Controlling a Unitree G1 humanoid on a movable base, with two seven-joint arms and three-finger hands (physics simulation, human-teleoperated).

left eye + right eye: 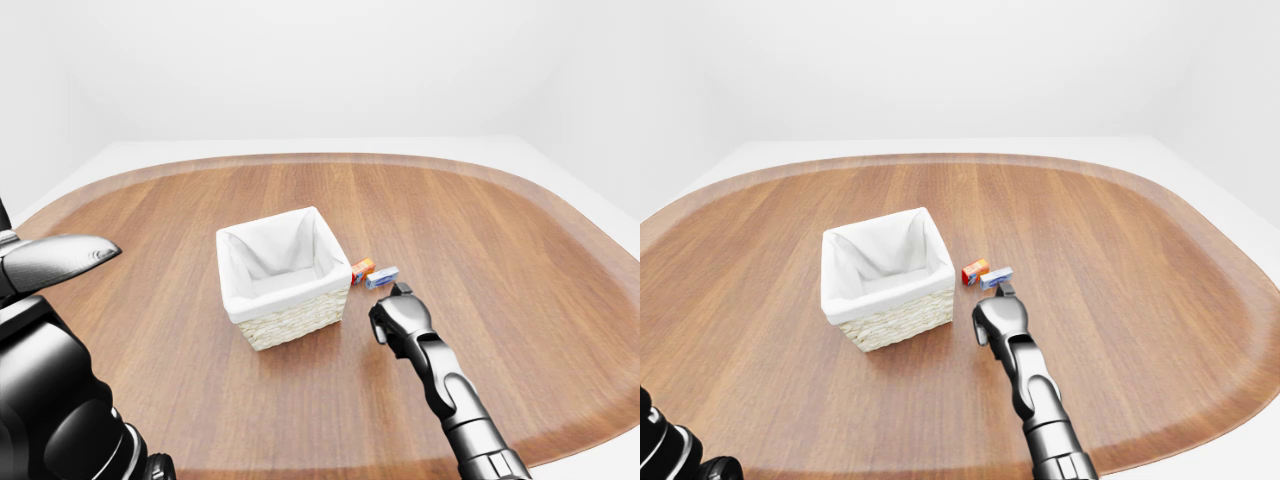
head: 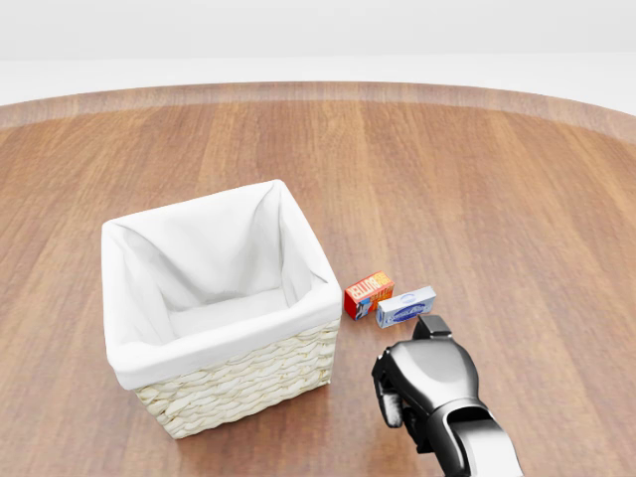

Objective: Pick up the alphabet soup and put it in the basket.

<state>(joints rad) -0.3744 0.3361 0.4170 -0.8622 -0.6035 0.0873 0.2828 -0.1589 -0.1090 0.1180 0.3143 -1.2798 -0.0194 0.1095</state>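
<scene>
Right hand (image 2: 429, 370) low over the wooden bench (image 2: 517, 199), just short of two small packs beside the basket (image 2: 224, 373).

Nearest in the head view, the right hand comes in from the bottom edge, its grey back turned to the camera; the fingers are hidden beneath it, so I cannot tell whether they are spread or closed, and it holds nothing that shows. The left arm (image 1: 55, 260) sits at the left edge of the left-eye view, its hand out of sight. Just above the right hand lies a blue-and-white box (image 2: 405, 307), flat on the bench, touching or nearly touching a red-and-orange pack (image 2: 369, 294) to its left, which I cannot identify, as its label is too small to read. That pack lies close beside the right wall of the wicker basket, whose white cloth lining (image 2: 214, 263) holds nothing.
</scene>
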